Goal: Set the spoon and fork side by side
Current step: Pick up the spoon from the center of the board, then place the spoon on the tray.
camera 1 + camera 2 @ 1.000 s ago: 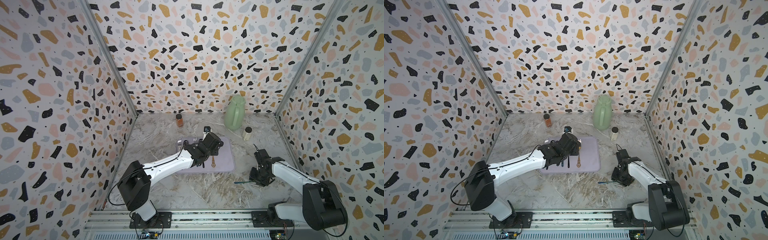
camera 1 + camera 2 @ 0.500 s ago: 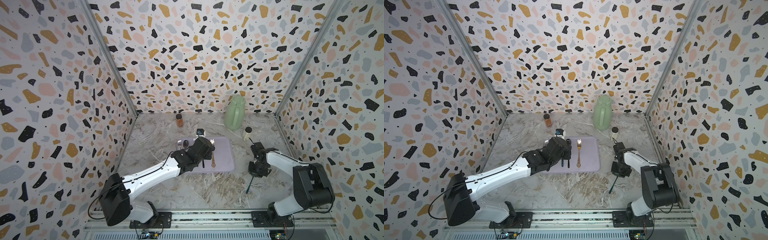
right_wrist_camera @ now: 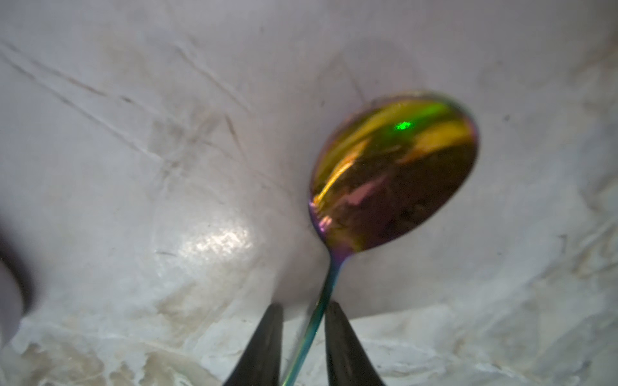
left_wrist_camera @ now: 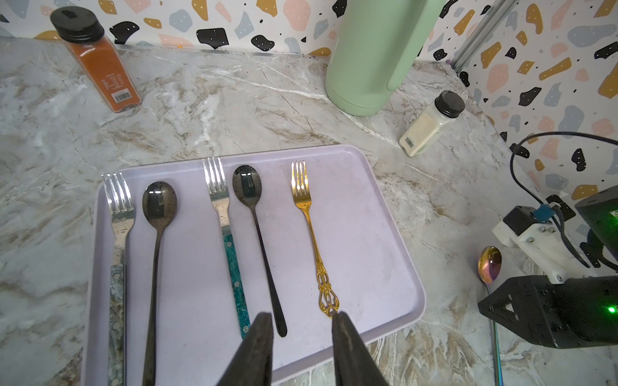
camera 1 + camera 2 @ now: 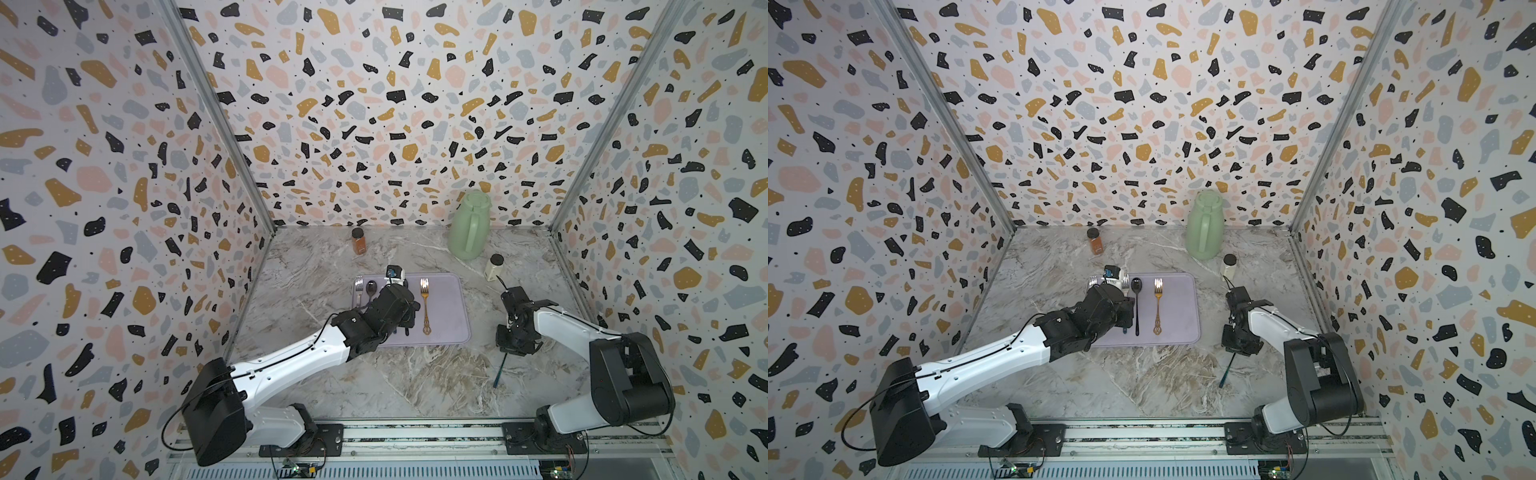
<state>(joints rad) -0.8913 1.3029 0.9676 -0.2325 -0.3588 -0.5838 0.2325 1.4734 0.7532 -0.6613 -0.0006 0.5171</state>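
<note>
lavender tray [image 4: 384, 234] on the marble table [image 4: 234, 110], carrying five utensils laid parallel, heads toward the back wall: three forks and two spoons. from the robot's left to its right: marbled-handle fork [image 4: 120, 234], outer black spoon [image 4: 155, 240], teal-handle fork [image 4: 230, 240], inner black spoon [image 4: 264, 247], gold fork [image 4: 312, 240]. a sixth utensil, the iridescent spoon [image 3: 394, 173], is off the tray on the robot's right; the right gripper [image 3: 302, 309] has its jaws drawn in on the thin handle behind the bowl. the left gripper [image 4: 301, 319] hangs over the tray's near edge, jaws apart and holding nothing, between the handle ends of the inner black spoon and the gold fork. behind the tray stand three containers: one green jug [image 4: 371, 60], one orange spice jar [image 4: 103, 70], one white spice jar [image 4: 428, 125].
</note>
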